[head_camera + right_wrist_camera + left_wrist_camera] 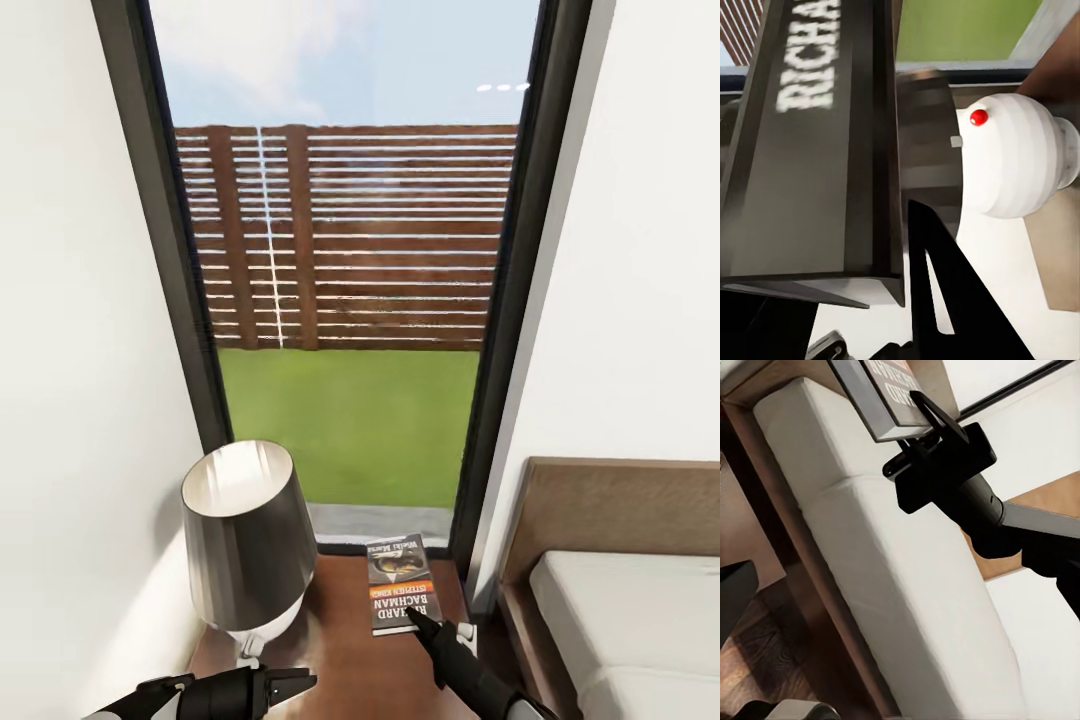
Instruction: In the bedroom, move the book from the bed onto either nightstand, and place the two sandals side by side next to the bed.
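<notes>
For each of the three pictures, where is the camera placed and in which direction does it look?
Head view: from the robot's head, forward and down at the nightstand, lamp and window; both grippers show, left gripper, right gripper.
Left wrist view: from the left arm, across to the bed and the right gripper.
Right wrist view: along the fingers at the book and lamp.
All three share the book.

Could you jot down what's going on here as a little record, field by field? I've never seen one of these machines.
Place: window corner beside the bed
Book: the book is over the nightstand, cover up
Right claw: shut on the book's near edge
Left claw: low by the lamp, holding nothing; open or shut unclear
Outside: grass and a wooden fence
</notes>
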### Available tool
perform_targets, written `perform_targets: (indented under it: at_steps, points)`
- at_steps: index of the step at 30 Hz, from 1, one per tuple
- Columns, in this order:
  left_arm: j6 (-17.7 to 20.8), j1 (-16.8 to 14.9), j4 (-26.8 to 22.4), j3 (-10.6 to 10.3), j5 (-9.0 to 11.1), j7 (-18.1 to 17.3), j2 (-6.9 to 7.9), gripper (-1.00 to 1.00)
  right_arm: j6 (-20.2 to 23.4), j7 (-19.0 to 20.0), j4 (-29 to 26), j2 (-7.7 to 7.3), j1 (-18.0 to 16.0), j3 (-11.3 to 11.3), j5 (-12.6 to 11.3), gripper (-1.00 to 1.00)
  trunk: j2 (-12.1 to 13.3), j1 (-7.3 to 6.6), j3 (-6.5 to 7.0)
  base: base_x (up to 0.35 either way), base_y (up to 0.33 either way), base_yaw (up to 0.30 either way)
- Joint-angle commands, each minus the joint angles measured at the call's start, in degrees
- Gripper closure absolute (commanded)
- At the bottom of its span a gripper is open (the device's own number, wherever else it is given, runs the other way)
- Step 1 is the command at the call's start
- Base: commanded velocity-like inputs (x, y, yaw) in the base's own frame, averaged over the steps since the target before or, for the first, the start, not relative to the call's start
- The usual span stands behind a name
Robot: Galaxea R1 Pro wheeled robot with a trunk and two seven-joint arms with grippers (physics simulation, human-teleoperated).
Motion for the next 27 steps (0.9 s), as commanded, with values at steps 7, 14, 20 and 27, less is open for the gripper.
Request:
perform_targets:
  at_steps: [7, 14, 20, 27]
  points:
    - [0.4, 0.0, 0.0, -0.5, 0.5, -0.1, 0.01, -1.0, 0.5, 0.4, -0.7, -0.16, 0.0, 0.4, -0.5, 1.0, -2.9, 1.54, -1.32, 0.0, 0.0, 0.0]
    - [0.4, 0.0, 0.0, -0.5, 0.5, -0.1, 0.01, -1.0, 0.3, 0.6, -0.9, -0.44, 0.0, 0.3, -0.5, 1.0, -5.7, 3.08, -2.58, 0.0, 0.0, 0.0]
    - [0.4, 0.0, 0.0, -0.5, 0.4, -0.1, 0.01, -1.0, 0.3, 0.5, -0.8, -0.48, 0.0, 0.3, -0.5, 1.0, -8.1, 4.4, -3.66, 0.0, 0.0, 0.0]
    - [0.4, 0.0, 0.0, -0.5, 0.4, -0.1, 0.01, -1.0, 0.4, 0.2, -0.7, -0.19, 0.0, 0.3, -0.5, 1.0, -10.9, 5.94, -4.91, 0.0, 0.0, 0.0]
